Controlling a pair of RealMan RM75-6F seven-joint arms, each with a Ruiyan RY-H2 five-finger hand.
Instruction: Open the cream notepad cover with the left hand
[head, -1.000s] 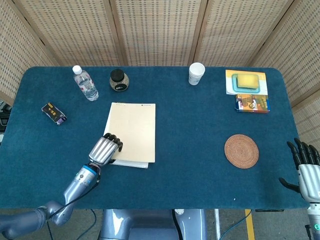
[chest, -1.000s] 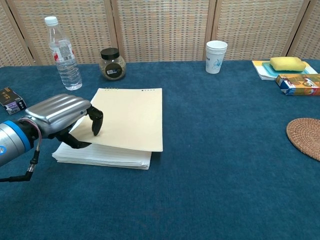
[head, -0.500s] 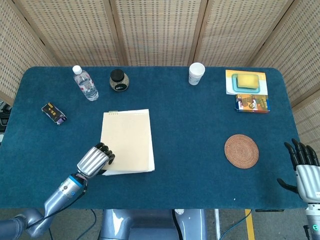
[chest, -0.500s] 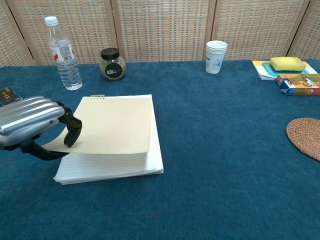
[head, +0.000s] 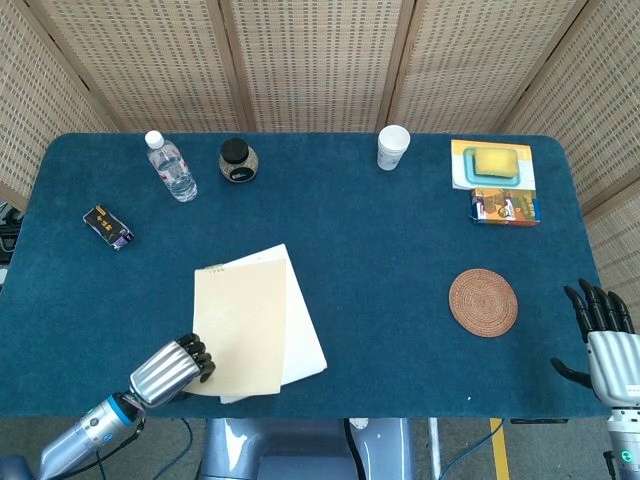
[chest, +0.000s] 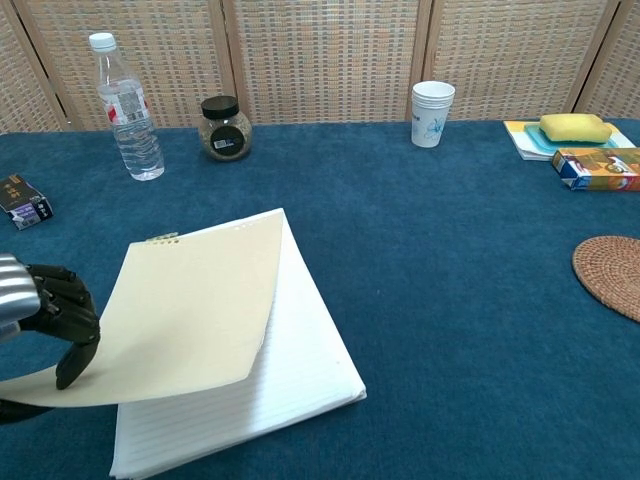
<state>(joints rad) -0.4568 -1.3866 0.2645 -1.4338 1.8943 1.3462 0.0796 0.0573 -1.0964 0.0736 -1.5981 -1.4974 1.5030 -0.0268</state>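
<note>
The cream notepad cover (head: 243, 320) (chest: 180, 312) is lifted off the white lined pages (head: 305, 335) (chest: 290, 385) and bends toward the front left. My left hand (head: 170, 368) (chest: 45, 312) pinches the cover's front left corner near the table's front edge. The pad lies skewed, its bound top edge (chest: 165, 238) pointing to the back left. My right hand (head: 603, 330) hangs at the front right beside the table, fingers spread, holding nothing; the chest view does not show it.
A water bottle (head: 172, 167) (chest: 126, 108), a dark-lidded jar (head: 238, 161) (chest: 224, 128) and a paper cup (head: 393, 147) (chest: 432, 101) stand along the back. A small dark box (head: 108, 227) (chest: 22, 201) lies left. A woven coaster (head: 483, 302) (chest: 612, 275) and boxes (head: 504, 206) (chest: 598, 168) lie right.
My left hand has drawn back toward the front left with the cover's corner, lifting the cover higher. The whole notepad slid forward and turned. The right hand barely moved.
</note>
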